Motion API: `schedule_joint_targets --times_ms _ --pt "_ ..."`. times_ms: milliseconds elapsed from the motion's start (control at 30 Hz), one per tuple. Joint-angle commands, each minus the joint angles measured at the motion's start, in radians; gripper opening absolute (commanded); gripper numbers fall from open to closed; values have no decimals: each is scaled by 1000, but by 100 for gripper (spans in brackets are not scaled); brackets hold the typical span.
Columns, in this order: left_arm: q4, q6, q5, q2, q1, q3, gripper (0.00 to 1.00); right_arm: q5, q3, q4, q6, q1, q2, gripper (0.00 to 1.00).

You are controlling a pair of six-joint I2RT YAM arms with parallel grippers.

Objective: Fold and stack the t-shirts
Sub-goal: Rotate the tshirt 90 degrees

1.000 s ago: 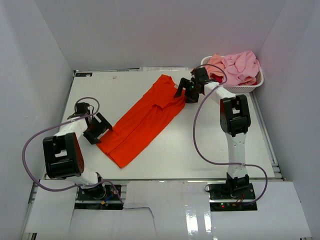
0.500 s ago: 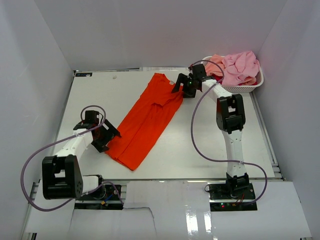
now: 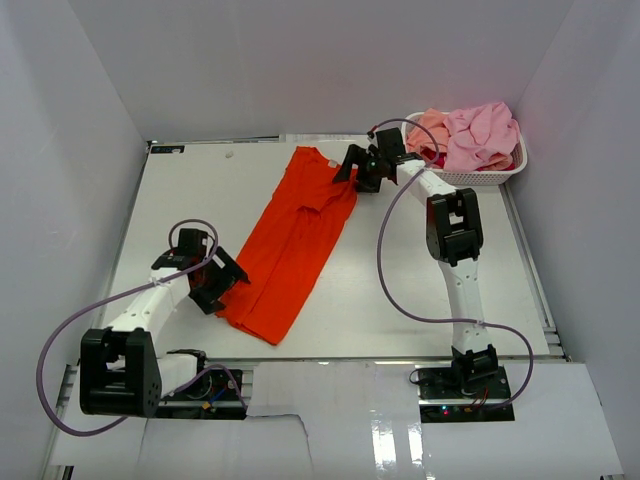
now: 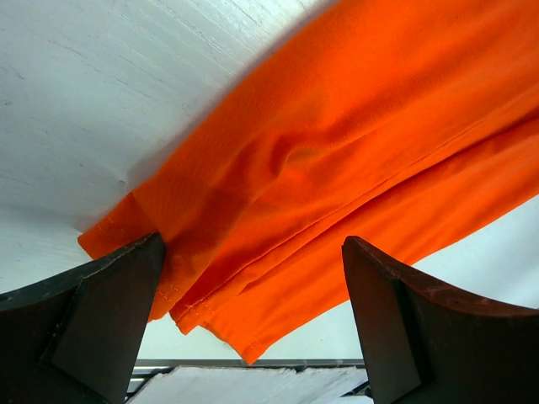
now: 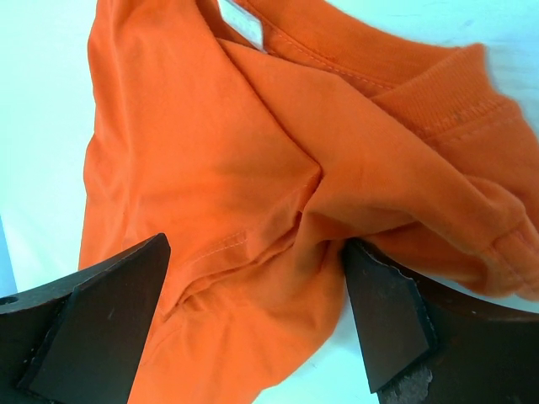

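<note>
**Both arms extended, jaws spread wide**

The white-and-black left arm point(image 3: 150, 300) lies low and reaches toward the near hem of the bright orange-red t-shirt point(image 3: 300, 230). Its black two-finger left gripper point(image 3: 228, 288) stands wide astride the hem corner. The right arm point(image 3: 455, 250) stretches far forward, and the right gripper point(image 3: 350, 175) gapes equally wide over the shirt's collar end.

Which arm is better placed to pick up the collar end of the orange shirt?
Right: the right hand hovers open over the collar of the orange shirt; the left hand is open at the hem, the opposite end.
</note>
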Motion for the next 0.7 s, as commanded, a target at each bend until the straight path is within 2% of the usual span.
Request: schedule_joint_targets --times_ms 0,133,300,467,667 --pt "-4 -21 -7 -9 -17 -2 98 -20 40 13 10 15 43 90" --pt "-5 -44 -14 -22 -46 -14 98 -37 81 22 21 18 72 90" --pt "-4 -96 -27 -14 -140 -24 98 -66 164 43 40 27 124 90" --pt "4 -170 -55 15 -248 -22 98 -92 170 91 67 35 135 90" --pt "21 -216 -61 44 -319 -13 98 -156 167 174 116 36 157 90"
